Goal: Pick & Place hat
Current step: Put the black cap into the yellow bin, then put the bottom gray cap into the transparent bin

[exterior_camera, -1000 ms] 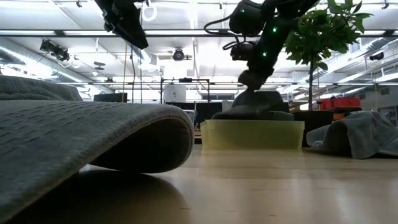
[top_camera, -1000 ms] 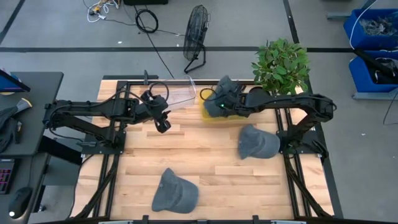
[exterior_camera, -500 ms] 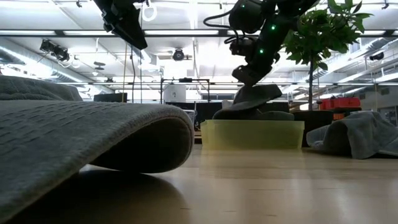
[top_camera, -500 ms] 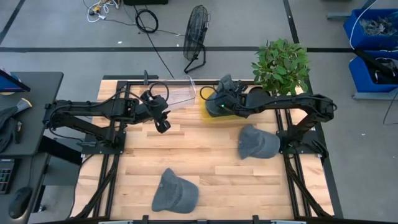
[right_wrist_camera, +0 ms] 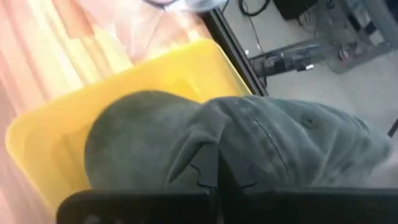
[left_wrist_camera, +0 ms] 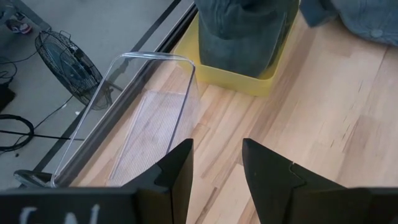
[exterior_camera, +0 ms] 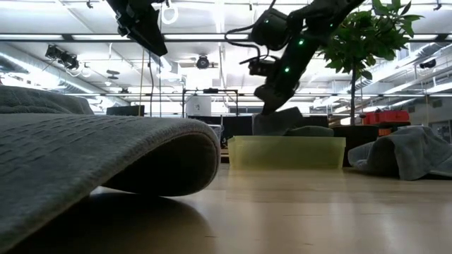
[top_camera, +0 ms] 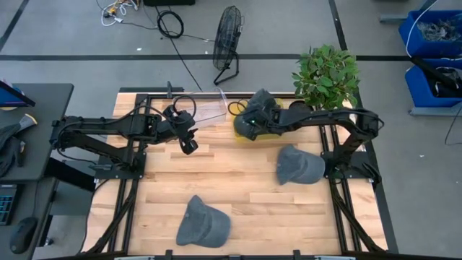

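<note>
We found the right pincer (top_camera: 252, 124) over the shallow yellow plastic bin (top_camera: 240, 135) at the far edge of the pale wooden slatted desk (top_camera: 238, 195), just beside the leafy green potted plant (top_camera: 326, 74). Its fingers were drawn together, pinching a fold of the grey-green cloth cap (top_camera: 261, 103). In the right wrist view the two dark fingers (right_wrist_camera: 219, 168) met with no gap, cloth gathered between them, and the cap (right_wrist_camera: 249, 143) draped over the bin (right_wrist_camera: 56, 143). From the low view the cap (exterior_camera: 282, 121) hung from the pincer (exterior_camera: 272, 92) with its lower part inside the bin (exterior_camera: 286, 152); we could not tell whether it touched the bin's floor.

The left pincer (top_camera: 189, 144) hung above the desk, well apart from the bin, holding nothing. In the left wrist view its fingers (left_wrist_camera: 177, 171) stood apart with bare wood showing between them, and a clear plastic container (left_wrist_camera: 134, 118) stood upright ahead, beside the bin (left_wrist_camera: 239, 78).

Two more grey-green caps lay on the desk: one (top_camera: 299, 165) near the right side, one (top_camera: 202, 222) at the near edge. The latter filled the foreground (exterior_camera: 106, 162) of the low view.
</note>
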`<move>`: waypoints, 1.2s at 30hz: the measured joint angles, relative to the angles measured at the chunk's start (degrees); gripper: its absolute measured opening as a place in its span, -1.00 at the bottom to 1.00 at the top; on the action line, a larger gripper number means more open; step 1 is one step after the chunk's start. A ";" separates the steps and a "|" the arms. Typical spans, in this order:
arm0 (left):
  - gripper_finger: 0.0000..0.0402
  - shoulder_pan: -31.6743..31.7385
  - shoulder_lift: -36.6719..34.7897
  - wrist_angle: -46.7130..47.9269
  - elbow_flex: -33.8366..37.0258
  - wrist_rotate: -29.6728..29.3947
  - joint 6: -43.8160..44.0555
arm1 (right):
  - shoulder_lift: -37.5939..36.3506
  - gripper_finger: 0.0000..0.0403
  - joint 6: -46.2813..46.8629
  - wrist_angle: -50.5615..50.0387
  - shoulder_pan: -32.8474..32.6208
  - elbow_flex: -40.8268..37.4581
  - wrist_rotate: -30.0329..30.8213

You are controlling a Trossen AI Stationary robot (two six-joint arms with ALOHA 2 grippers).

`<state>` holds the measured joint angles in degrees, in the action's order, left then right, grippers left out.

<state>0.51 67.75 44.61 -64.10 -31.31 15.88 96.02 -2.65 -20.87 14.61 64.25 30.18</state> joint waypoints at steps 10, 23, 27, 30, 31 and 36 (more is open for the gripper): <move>-0.29 0.00 0.00 0.03 0.00 0.00 0.02 | 1.18 -0.94 -3.63 -3.23 -0.60 0.01 -4.07; -0.29 0.00 0.00 0.03 0.00 0.00 0.02 | -4.37 -0.62 -7.30 -10.00 -4.19 1.26 -1.49; -0.29 0.00 0.00 0.01 0.00 0.00 0.02 | -6.51 -0.51 -6.66 -16.59 -7.05 4.64 2.63; -0.29 0.00 0.00 0.03 0.00 0.01 0.02 | -7.57 -0.43 -3.53 -22.65 -9.42 7.13 2.22; -0.29 0.00 0.00 0.11 0.00 0.02 0.02 | -7.95 -0.41 -1.80 -24.67 -10.17 7.63 1.92; -0.29 0.00 0.00 0.45 0.00 1.80 0.02 | -8.78 -0.35 6.14 -37.09 -13.95 9.01 -1.63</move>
<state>0.51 67.75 45.06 -64.10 -29.51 15.90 87.24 3.49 -57.96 0.66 73.26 28.55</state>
